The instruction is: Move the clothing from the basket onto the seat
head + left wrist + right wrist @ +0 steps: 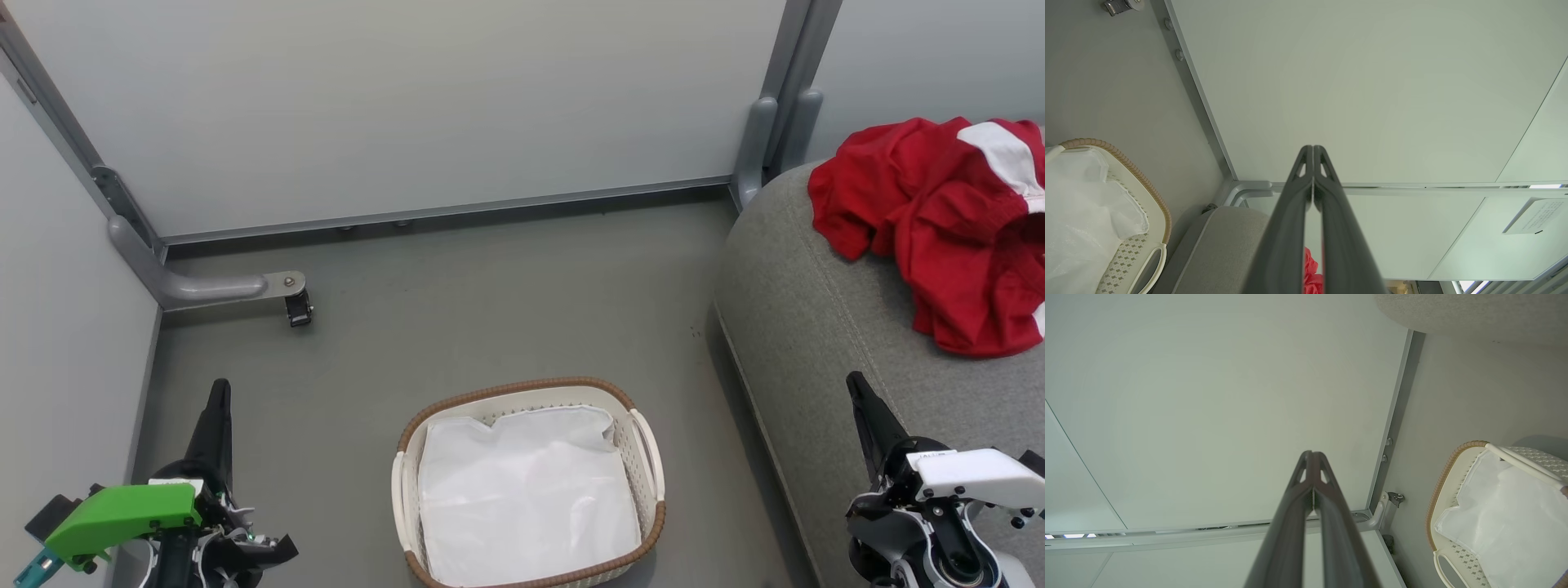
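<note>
Closest to me, low at either side, are both tools: my left tool (218, 394) and my right tool (857, 390). Each has its two dark fingers pressed together with nothing between them. Just beyond, between the two, the basket (522, 386) stands on the grey floor (490, 302), and I see nothing in it but its white liner (522, 498). Farther off to my right, the red clothing (939, 220) lies in a crumpled heap on the grey sofa (792, 310), a white band showing near its top, well apart from the basket. Judging by that, the moving is done and I am at the closing step. As I see it, the next move calls for no grasp, only a check that no red cloth hides under the liner.
</note>
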Controlling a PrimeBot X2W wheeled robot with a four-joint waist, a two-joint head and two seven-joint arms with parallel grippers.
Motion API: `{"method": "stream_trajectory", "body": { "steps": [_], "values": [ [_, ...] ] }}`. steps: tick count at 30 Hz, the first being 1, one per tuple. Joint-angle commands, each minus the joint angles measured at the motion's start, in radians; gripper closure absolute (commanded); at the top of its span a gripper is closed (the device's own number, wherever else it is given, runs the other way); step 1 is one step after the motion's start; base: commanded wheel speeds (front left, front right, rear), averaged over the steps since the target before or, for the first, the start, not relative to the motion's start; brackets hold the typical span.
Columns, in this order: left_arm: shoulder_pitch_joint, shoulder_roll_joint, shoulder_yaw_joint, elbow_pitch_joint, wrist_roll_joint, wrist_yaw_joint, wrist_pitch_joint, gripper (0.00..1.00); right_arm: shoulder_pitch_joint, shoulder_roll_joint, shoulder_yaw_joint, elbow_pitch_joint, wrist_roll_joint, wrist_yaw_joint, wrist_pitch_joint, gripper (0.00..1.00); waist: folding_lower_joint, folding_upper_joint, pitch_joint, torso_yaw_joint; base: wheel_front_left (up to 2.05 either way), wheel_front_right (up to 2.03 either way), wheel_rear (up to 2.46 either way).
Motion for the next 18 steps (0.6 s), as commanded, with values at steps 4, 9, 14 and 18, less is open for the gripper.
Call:
{"method": "stream_trajectory", "body": {
  "steps": [4,9,14,18],
  "values": [
    [-0.01,0.006,0.002,-0.002,-0.003,-0.006,0.003,1.0,-0.007,-0.006,-0.002,-0.003,0.004,0.0,0.003,1.0,0.0,0.0,0.0,0.0,0.0,0.0,0.0],
    [-0.01,0.006,0.002,-0.002,-0.003,-0.006,0.003,1.0,-0.007,-0.006,-0.002,-0.003,0.004,0.0,0.003,1.0,0.0,0.0,0.0,0.0,0.0,0.0,0.0],
    [-0.01,0.006,0.002,-0.002,-0.003,-0.006,0.003,1.0,-0.007,-0.006,-0.002,-0.003,0.004,0.0,0.003,1.0,0.0,0.0,0.0,0.0,0.0,0.0,0.0],
    [-0.01,0.006,0.002,-0.002,-0.003,-0.006,0.003,1.0,-0.007,-0.006,-0.002,-0.003,0.004,0.0,0.003,1.0,0.0,0.0,0.0,0.0,0.0,0.0,0.0]
  ]
}}
